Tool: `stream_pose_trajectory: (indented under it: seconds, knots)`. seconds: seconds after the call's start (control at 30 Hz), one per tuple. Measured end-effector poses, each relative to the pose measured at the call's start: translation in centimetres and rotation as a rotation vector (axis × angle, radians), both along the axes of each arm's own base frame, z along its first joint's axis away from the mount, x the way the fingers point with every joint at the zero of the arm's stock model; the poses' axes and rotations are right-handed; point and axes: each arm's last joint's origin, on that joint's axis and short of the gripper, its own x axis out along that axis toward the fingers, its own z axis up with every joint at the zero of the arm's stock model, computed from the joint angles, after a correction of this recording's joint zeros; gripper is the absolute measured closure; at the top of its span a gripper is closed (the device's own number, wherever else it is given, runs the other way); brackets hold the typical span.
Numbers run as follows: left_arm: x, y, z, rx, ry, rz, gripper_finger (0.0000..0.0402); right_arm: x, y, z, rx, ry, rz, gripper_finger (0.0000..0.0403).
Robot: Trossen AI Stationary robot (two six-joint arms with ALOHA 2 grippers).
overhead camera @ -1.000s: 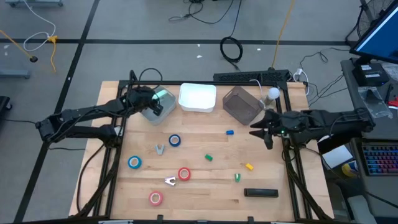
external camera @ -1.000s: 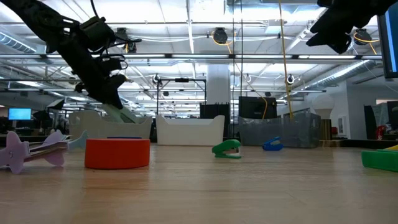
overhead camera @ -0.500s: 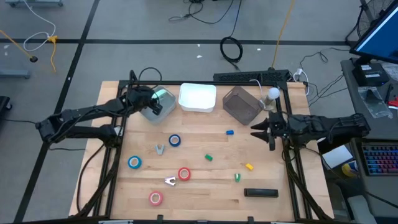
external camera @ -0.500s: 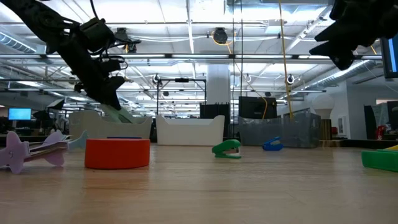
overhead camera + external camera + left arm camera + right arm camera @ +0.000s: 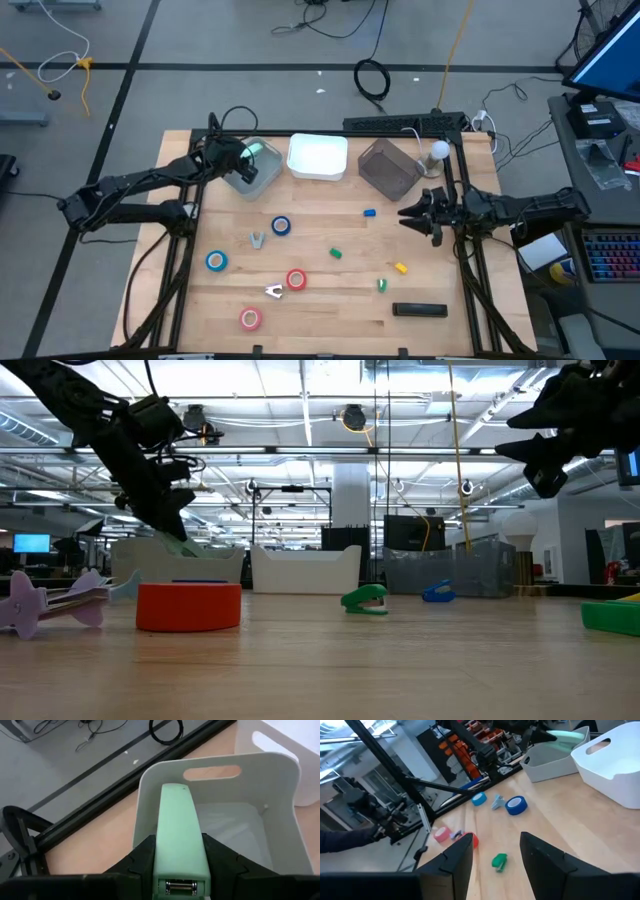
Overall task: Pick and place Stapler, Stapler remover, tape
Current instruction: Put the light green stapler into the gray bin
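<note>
We are seeing the left gripper (image 5: 243, 158) clamping a mint-green stapler (image 5: 178, 838) between its fingers, holding it over the pale grey bin (image 5: 262, 177) at the back left of the table (image 5: 330, 300). In the left wrist view the stapler is pointing into that bin, above its floor; in the low view it is tilting down from the left gripper (image 5: 160, 520) toward the bin.

On the table we are counting four rolls of tape: a blue roll (image 5: 281, 226) near the middle, a second blue roll (image 5: 216, 261) to its front left, a red roll (image 5: 296, 279) further front, and a pink roll (image 5: 250, 319) by the front edge. A grey staple remover (image 5: 257, 239) is lying between the two blue rolls, and a pale purple staple remover (image 5: 274, 291) is sitting just beside the red roll. A black stapler (image 5: 419, 310) is lying at the front right.

Small bits are scattering across the middle: a green one (image 5: 336, 253), a blue one (image 5: 369, 212), a yellow one (image 5: 401, 267) and another green one (image 5: 381, 285).

A white bin (image 5: 318, 157) is standing beside the grey bin, and a dark clear bin (image 5: 388, 168) to its right.

The right gripper (image 5: 418, 214) is hanging above the right edge of the table, its fingers (image 5: 454, 861) spread apart and gripping nothing.
</note>
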Motion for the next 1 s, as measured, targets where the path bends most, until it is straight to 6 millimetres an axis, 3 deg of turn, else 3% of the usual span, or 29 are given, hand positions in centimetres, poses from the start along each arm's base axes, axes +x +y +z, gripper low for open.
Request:
stream_pose_trajectory:
  seconds: [1.0]
  knots:
    - [0.1, -0.1, -3.3, -0.096, 0.047, -0.005, 0.0273, 0.0, 0.1, 0.4, 0.03, -0.041, 0.02, 0.0247]
